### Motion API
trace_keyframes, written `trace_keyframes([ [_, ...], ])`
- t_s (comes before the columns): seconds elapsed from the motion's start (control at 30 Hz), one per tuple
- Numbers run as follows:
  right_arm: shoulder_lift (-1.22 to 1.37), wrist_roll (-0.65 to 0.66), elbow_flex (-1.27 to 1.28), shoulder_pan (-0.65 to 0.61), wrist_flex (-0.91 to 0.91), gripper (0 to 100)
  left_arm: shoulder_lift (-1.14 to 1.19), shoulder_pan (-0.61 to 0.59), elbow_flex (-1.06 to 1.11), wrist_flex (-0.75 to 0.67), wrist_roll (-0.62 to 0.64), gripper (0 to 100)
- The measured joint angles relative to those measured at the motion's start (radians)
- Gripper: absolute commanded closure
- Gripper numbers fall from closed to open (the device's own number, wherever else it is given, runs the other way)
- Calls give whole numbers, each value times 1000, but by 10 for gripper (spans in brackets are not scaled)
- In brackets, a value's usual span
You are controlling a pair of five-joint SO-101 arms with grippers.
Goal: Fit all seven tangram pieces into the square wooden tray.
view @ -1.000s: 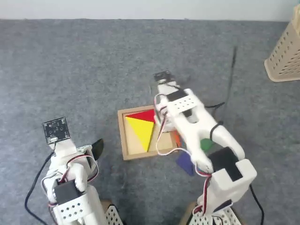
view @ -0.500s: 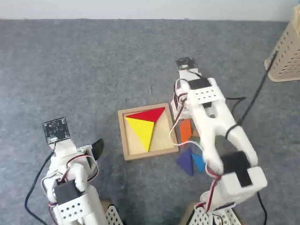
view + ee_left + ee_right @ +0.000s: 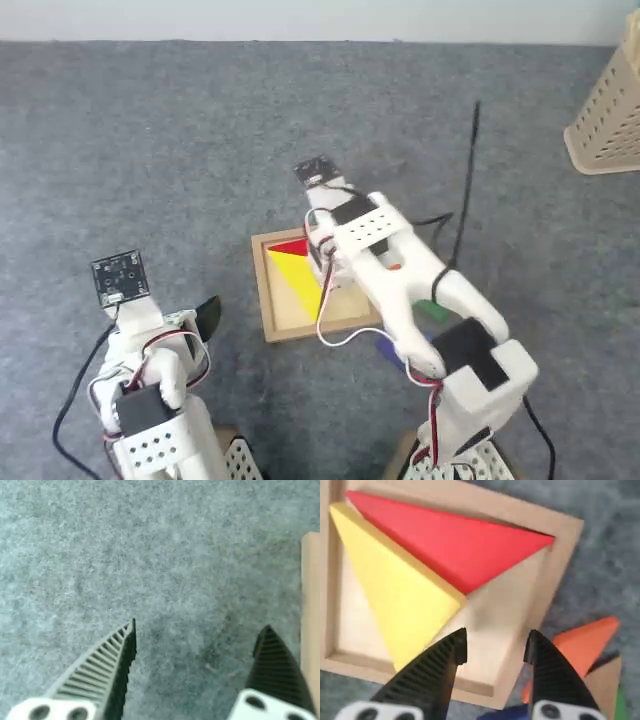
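Observation:
The square wooden tray point(image 3: 268, 318) lies mid-table on grey carpet. A red triangle point(image 3: 450, 545) lies flat inside it and a yellow triangle point(image 3: 395, 595) sits askew, one corner up on the rim, with bare tray floor point(image 3: 495, 615) beside them. My right gripper point(image 3: 497, 632) hangs open over that bare floor with nothing between its fingers. The right arm point(image 3: 365, 235) covers much of the tray from above. Just outside the tray lie an orange piece point(image 3: 580, 640), a green piece point(image 3: 432, 310) and a blue piece point(image 3: 390, 348). My left gripper point(image 3: 200, 625) is open over bare carpet, left of the tray's edge point(image 3: 311, 605).
A beige perforated basket point(image 3: 610, 110) stands at the far right edge. A thin black cable point(image 3: 468, 170) rises behind the right arm. The left arm point(image 3: 150, 370) sits at the front left, apart from the tray.
The right arm swung right, off the tray and over the loose pieces, then came back left over the tray. The left arm has kept still.

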Motion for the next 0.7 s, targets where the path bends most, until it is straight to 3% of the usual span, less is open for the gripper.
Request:
trace_keyframes([
  [0.3, 23, -2, 0, -123, -9, 803, 0, 0, 0, 0, 0, 646],
  [0.7, 23, -2, 0, -124, -9, 804, 0, 0, 0, 0, 0, 646],
])
